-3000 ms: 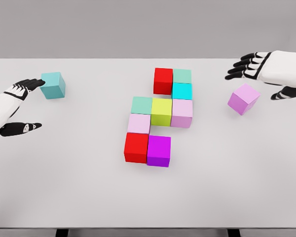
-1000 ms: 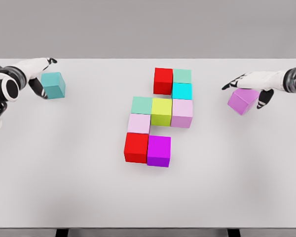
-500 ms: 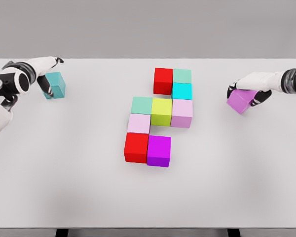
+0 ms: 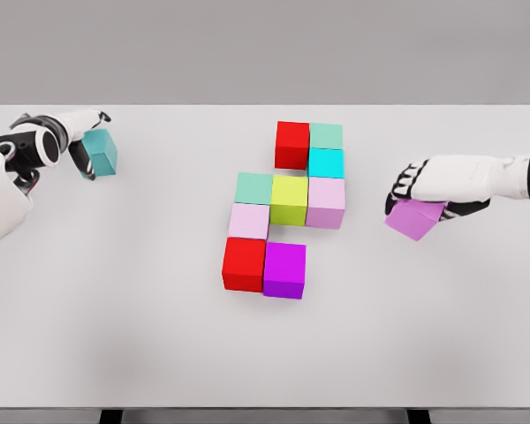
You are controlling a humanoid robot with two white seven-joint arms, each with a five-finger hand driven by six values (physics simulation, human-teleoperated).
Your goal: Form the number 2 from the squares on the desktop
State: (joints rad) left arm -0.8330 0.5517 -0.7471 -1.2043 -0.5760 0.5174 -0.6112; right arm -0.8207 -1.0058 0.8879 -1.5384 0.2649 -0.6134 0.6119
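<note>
Carrying is the step in hand: my right hand [image 4: 421, 183] is closed over the lilac cube [image 4: 412, 219], held to the right of the part-built figure [image 4: 284, 208], apparently just clear of the table [image 4: 141, 336], though I can't be sure. Its faces sit skewed to the figure's rows; a cube has no long axis. Next I square it up and seat it beside the magenta cube [image 4: 285, 269]. My left hand [image 4: 75, 141] is open beside the teal cube [image 4: 100, 150] at the far left.

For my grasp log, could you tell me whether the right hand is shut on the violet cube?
Shut: the right hand wraps the tilted violet cube.
</note>
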